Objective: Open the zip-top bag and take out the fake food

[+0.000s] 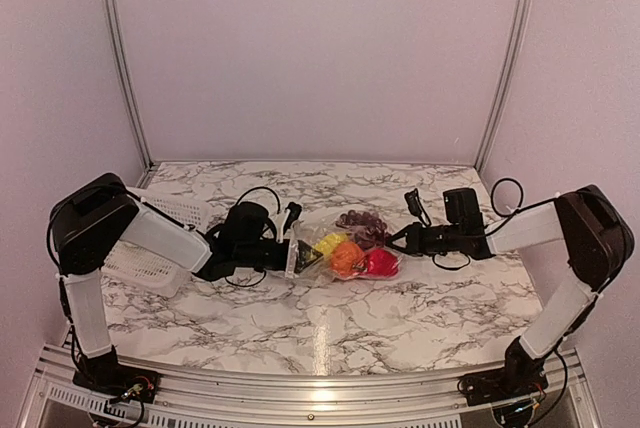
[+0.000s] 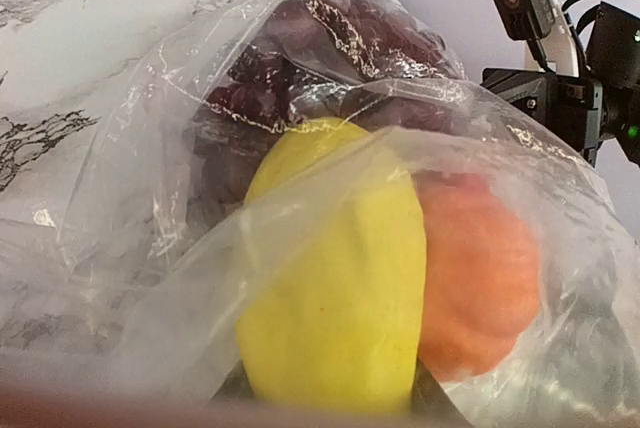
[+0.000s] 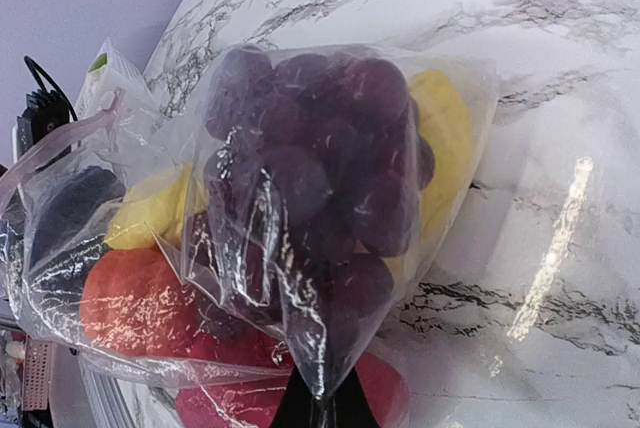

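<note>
The clear, crinkly plastic zip-top bag [image 1: 318, 260] lies on the white marble-patterned desk [image 1: 300, 323] between both arms. It contains the plastic fake food [image 1: 350, 258], including a dark purple grape bunch [image 1: 362, 223]. The right hand [image 1: 402, 241] is clamped on its end. Whether the left hand [image 1: 292, 250] is gripping cannot be determined.

Bag [image 1: 312, 246]: clear, crinkled plastic, lying lengthwise left to right at the middle of the table [image 1: 300, 328], food inside. Grapes [image 1: 362, 224]: dark purple bunch, far side. Yellow piece [image 1: 330, 244], orange piece [image 1: 347, 259], red piece [image 1: 381, 264]: packed touching, left to right. Zip state indeterminate.
</note>
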`<action>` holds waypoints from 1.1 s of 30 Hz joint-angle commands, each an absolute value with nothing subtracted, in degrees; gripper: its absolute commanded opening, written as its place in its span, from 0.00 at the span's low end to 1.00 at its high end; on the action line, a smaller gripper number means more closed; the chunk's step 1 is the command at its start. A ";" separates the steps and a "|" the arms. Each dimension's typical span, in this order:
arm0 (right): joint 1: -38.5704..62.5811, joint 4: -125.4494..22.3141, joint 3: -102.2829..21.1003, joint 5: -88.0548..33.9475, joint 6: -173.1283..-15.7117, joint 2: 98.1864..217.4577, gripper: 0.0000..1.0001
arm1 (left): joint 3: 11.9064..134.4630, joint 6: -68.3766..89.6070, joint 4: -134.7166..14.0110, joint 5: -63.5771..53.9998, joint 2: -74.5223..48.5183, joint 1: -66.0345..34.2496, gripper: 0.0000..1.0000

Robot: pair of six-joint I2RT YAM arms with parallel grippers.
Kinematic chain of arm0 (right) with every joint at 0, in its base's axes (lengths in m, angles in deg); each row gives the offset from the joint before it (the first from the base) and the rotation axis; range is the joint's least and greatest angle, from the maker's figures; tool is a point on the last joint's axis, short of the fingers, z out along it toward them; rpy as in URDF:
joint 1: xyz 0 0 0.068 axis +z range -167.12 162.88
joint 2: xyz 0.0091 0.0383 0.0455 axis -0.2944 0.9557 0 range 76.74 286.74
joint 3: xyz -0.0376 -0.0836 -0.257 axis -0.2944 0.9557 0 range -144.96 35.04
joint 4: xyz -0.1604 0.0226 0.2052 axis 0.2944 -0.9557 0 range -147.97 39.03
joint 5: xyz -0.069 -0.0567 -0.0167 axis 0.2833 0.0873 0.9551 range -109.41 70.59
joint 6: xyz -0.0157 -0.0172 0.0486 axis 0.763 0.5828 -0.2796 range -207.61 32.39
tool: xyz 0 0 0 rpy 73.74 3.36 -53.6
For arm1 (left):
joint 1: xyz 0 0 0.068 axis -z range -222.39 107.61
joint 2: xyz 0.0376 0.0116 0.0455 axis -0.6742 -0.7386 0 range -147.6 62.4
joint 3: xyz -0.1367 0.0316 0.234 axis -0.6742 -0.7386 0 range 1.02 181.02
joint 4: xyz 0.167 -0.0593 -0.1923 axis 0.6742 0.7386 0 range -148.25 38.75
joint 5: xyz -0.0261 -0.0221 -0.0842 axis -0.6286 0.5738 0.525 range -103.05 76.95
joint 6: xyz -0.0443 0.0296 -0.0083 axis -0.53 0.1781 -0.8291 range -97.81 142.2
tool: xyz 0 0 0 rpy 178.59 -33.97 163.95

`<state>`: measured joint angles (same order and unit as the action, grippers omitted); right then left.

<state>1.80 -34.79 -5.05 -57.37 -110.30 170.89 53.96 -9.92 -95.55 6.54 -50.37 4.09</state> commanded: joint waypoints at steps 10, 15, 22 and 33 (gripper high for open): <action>-1.48 -35.66 -2.34 -52.15 -110.30 164.95 0.00 | 49.46 -4.71 -82.28 -0.22 -36.80 1.10 0.24; -1.48 -36.38 -2.95 -51.93 -109.78 164.82 0.00 | 50.58 -0.99 -79.38 -0.62 -37.45 1.28 0.25; -1.56 -37.13 -3.23 -51.13 -109.24 164.66 0.00 | 48.57 -0.48 -77.16 -0.96 -33.82 1.29 0.21; -2.95 -36.06 -1.88 -51.09 -110.01 164.18 0.00 | 38.76 -5.49 -70.16 -3.82 -16.26 -2.04 0.21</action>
<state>-1.72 -36.08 -2.37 -52.25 -110.09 165.58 41.05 -3.39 -74.78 -2.33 -22.06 0.13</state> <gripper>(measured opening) 0.005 0.404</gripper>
